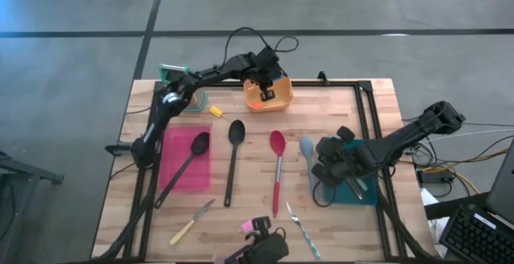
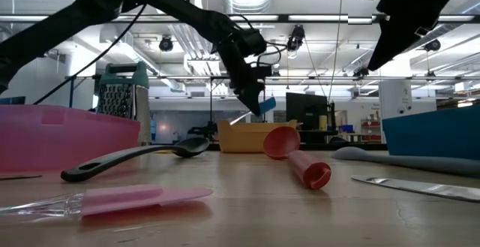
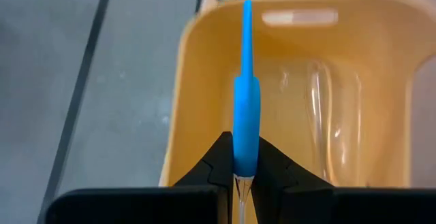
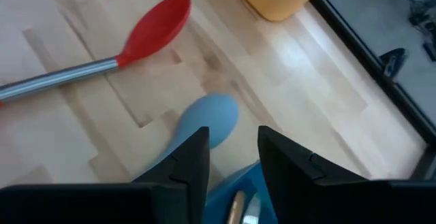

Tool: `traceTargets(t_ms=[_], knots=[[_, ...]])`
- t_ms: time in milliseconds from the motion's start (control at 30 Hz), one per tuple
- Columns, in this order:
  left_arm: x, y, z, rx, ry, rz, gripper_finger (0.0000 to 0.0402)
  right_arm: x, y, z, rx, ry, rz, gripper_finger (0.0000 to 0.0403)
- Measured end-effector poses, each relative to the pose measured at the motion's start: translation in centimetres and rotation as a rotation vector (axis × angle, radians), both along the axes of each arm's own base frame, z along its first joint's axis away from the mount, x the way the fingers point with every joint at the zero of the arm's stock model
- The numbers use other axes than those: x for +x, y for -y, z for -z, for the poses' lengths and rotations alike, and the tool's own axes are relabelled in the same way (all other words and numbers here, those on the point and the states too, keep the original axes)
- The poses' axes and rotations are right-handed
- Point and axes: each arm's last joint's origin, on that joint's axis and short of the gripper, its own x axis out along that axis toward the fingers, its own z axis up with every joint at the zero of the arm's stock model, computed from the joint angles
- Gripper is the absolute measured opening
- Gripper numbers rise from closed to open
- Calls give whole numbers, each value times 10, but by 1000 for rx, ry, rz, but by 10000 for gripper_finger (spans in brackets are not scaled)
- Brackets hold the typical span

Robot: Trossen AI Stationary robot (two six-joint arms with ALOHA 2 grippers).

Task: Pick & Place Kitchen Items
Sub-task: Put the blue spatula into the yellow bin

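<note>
A wooden table (image 1: 337,216) is seen from directly above, with two dark robot arms reaching over it. At the far left edge stands a green-topped metal grater (image 1: 170,75). Just inside it lies a flat pink tray (image 1: 178,140), with a black spoon (image 1: 186,164) resting diagonally across it. Near the tray's far corner sits a small yellow tool (image 1: 216,112). A second black spoon (image 1: 233,158) lies on the bare wood beside the tray, pointing away from the front edge. Toward the front lie a yellow-handled knife (image 1: 191,222) and a small pink tool (image 1: 248,226).

The left gripper (image 3: 244,173) hovers above an orange tub (image 1: 269,94) at the table's far edge. Its fingers are clamped tight on a blue tool (image 3: 246,108), which points down into the tub.

Right of centre lies a red spoon (image 1: 277,166) with a metal shaft, and beside it a pale-blue spoon (image 1: 307,153). A slim metal piece of cutlery (image 1: 299,223) lies near the front edge.

The right gripper (image 4: 233,157) hangs well above a blue tray (image 1: 360,190) on the right side, near the pale-blue spoon's bowl. Its fingers are partly apart and hold nothing.
</note>
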Motion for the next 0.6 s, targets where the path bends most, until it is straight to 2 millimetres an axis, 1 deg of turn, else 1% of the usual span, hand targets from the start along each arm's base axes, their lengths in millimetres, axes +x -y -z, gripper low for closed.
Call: traceTargets(t_ms=[100,200,433,600], knots=[[2,-2,8,7,-20,22,26,2,6,-1,-7,-12,14,127],[3,-2,11,12,-31,38,26,3,10,0,-11,-19,24,133],[8,-5,21,6,-26,57,26,3,11,0,-17,-31,17,146],[11,-8,36,-17,-36,65,26,3,11,0,-18,-34,16,155]])
